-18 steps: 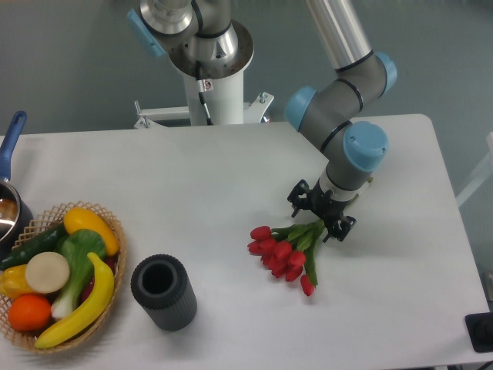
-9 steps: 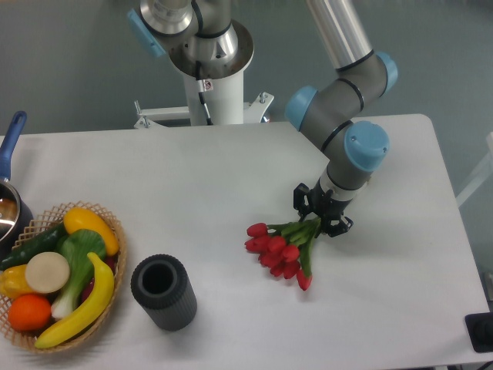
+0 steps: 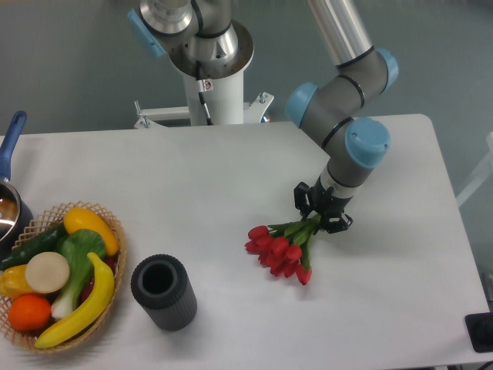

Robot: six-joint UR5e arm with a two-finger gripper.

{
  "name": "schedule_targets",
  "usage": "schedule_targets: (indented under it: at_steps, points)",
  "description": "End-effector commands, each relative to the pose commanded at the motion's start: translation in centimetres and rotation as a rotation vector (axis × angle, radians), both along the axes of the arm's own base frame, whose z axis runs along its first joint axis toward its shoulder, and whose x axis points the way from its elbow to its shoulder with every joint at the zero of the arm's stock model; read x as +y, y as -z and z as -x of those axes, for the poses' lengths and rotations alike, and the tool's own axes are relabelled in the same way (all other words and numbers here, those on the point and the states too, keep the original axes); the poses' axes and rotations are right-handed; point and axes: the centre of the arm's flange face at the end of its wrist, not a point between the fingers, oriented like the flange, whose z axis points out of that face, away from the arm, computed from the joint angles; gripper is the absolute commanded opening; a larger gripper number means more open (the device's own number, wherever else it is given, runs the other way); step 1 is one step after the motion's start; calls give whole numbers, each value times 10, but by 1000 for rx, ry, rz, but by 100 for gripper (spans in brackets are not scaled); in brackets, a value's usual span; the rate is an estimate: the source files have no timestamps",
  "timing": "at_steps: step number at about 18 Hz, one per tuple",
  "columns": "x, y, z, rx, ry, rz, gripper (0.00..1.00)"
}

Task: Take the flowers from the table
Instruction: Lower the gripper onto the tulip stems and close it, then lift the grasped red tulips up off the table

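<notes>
The flowers (image 3: 280, 248), a bunch of red tulips with green stems and leaves, lie just right of the middle of the white table (image 3: 208, 185), their heads pointing down-left. My gripper (image 3: 321, 216) is shut on the stem end of the bunch at its upper right. The red heads hang low, close to the table; I cannot tell whether they still touch it. The pale band is hidden by the fingers.
A dark grey ribbed cylinder cup (image 3: 162, 292) stands at the front left of the flowers. A wicker basket (image 3: 114, 231) of fruit and vegetables sits at the left edge. A pot with a blue handle (image 3: 9, 146) is at the far left. The robot's base (image 3: 209, 69) stands behind the table.
The gripper has closed from open onto the tulip stems. The bunch has shifted only slightly.
</notes>
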Motion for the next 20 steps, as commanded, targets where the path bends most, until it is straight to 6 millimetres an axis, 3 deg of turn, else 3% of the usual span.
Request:
schedule_targets:
  at_steps: [3, 9, 13, 18, 20]
  points:
    - [-2, -8, 0, 9, -3, -7, 36]
    - [-6, -51, -10, 20, -25, -31, 36]
    - [5, -110, -30, 52, -96, -144, 36]
    - [5, -206, -60, 93, -162, -363, 36]
    - [9, -233, -69, 82, -186, -446, 36]
